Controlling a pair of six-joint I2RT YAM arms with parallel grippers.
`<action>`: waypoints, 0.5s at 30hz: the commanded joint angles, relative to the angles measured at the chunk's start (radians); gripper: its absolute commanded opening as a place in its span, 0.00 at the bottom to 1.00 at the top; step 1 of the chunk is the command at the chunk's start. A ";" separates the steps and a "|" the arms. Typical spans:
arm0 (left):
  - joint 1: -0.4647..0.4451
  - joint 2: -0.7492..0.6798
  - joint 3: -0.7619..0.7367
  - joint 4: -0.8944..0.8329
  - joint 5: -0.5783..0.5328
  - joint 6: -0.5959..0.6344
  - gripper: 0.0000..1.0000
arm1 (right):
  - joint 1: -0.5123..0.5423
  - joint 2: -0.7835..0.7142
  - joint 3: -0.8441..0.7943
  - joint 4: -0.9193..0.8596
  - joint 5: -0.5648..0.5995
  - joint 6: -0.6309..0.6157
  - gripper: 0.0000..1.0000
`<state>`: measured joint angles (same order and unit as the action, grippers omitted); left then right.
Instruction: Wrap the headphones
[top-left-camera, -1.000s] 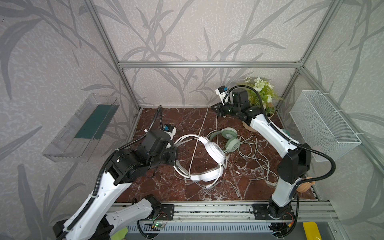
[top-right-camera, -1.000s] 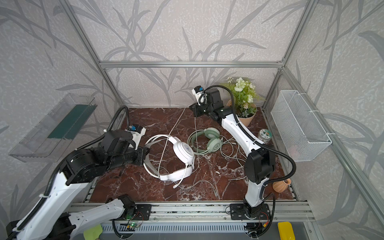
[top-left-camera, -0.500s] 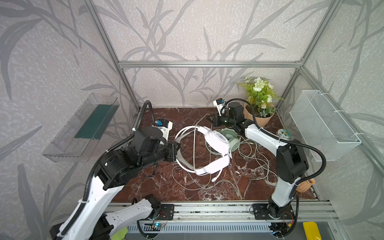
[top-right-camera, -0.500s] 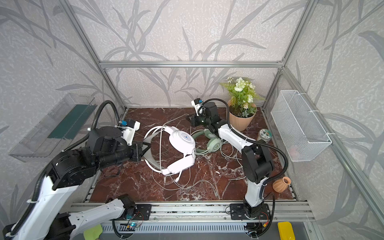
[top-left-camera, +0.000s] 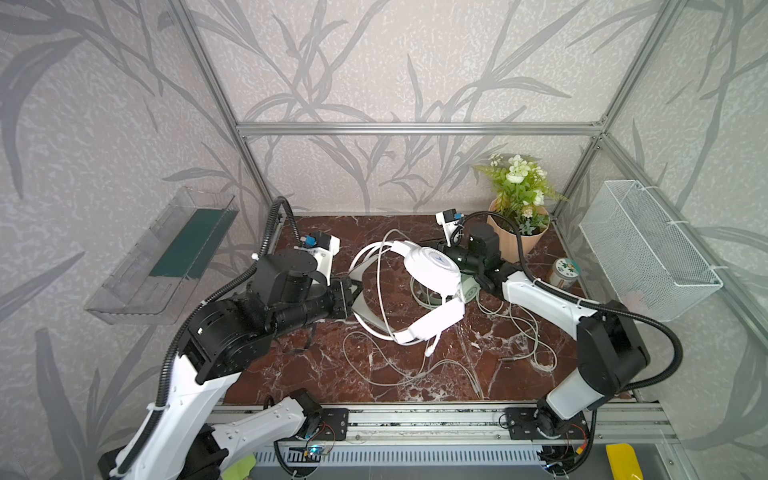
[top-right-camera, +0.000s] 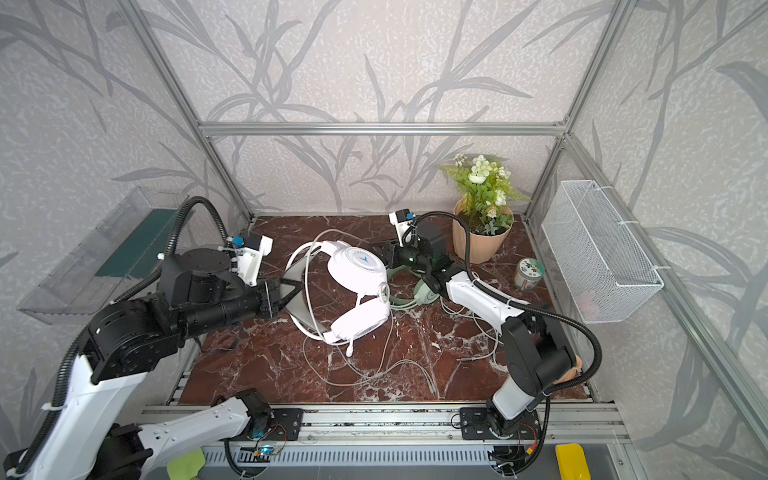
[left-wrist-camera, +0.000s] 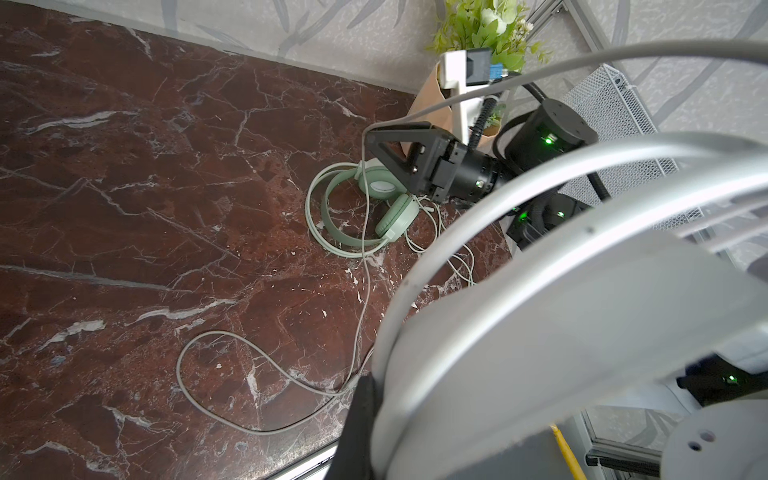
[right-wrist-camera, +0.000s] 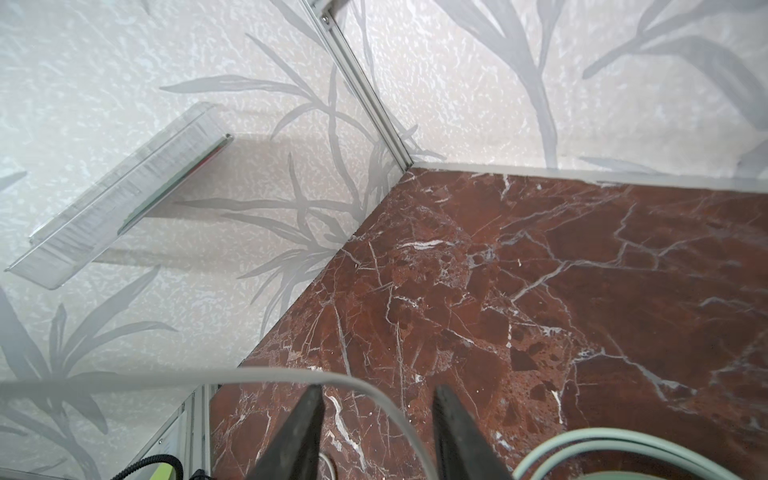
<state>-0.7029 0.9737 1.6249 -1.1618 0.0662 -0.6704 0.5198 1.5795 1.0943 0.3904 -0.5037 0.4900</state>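
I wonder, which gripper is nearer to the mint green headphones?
Right. The right gripper hangs open right beside the mint green headphones; the left gripper is farther off, clamped on the white headphones.

Back-left bench (top-left-camera: 345, 228) corner is found bare; passage is offered there. Mid-bench is blocked by the raised white headset (top-left-camera: 432, 270), with the mint headset (left-wrist-camera: 397, 216) lying just right of it. Front and right bench is strewn with loose cable (left-wrist-camera: 178, 372). Back-right corner is taken up by plant pot (top-left-camera: 515, 241) and jar (top-left-camera: 563, 272). Side walls are crowded by a shelf (top-left-camera: 166, 257) on the left and a basket (top-left-camera: 648, 249) on the right.
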 joint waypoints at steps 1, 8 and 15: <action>0.028 0.012 0.034 -0.030 0.015 -0.048 0.00 | 0.000 -0.129 -0.044 0.071 0.055 0.014 0.56; 0.214 0.062 0.065 -0.172 0.144 -0.041 0.00 | 0.007 -0.347 -0.232 0.077 0.089 0.070 0.64; 0.255 0.099 0.059 -0.221 0.135 -0.066 0.00 | 0.106 -0.498 -0.440 0.260 0.060 0.101 0.64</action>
<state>-0.4545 1.0698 1.6543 -1.3705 0.1719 -0.7010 0.5949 1.1439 0.7063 0.5381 -0.4446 0.5709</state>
